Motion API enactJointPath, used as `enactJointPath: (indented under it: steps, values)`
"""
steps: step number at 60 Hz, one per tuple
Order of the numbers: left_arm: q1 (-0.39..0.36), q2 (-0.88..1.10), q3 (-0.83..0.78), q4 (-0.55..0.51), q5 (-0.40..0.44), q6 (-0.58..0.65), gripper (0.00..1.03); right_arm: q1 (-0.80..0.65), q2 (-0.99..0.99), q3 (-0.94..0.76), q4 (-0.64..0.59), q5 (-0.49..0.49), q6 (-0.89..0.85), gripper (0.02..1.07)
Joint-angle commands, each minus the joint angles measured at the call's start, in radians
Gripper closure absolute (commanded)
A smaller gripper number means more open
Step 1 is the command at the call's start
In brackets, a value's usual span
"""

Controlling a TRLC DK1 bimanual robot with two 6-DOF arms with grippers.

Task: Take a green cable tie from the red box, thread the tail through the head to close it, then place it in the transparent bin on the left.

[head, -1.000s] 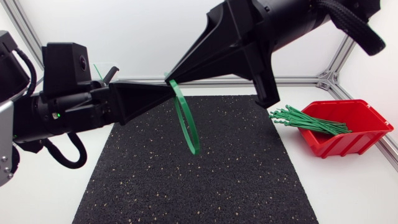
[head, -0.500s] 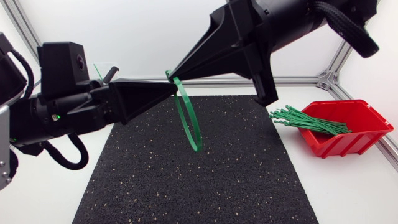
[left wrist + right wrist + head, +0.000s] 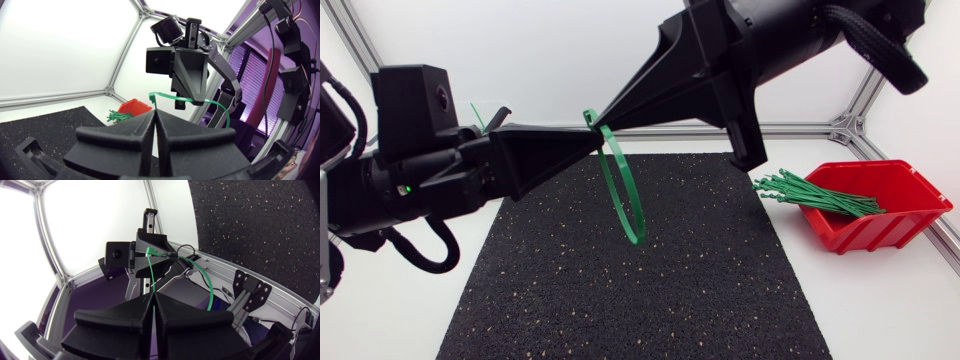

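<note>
Both jaws on the green cable tie (loop slightly higher)

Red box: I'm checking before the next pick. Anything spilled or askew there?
The ties stick out over the box's rim on the mat side, ends hanging past it. None lies loose on the table.

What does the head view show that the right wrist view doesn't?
Only the head view shows the red box with its spare ties. Only the right wrist view shows the left gripper head-on, with its arm's camera. Both show the green cable tie, a loop with the left gripper and right gripper each shut on it, and the black mat.
</note>
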Motion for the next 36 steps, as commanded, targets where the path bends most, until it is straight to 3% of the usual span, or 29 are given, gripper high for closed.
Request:
enactJointPath:
  steps: [1,36]
  values:
    - [-0.008,0.002,-0.011,0.024,-0.002,0.008,1.00,-0.001,0.006,-0.032,0.009,-0.003,0.030,1.01]
    - [-0.007,0.008,-0.002,0.025,-0.020,0.015,1.00,0.002,-0.016,-0.038,0.013,-0.003,0.030,1.01]
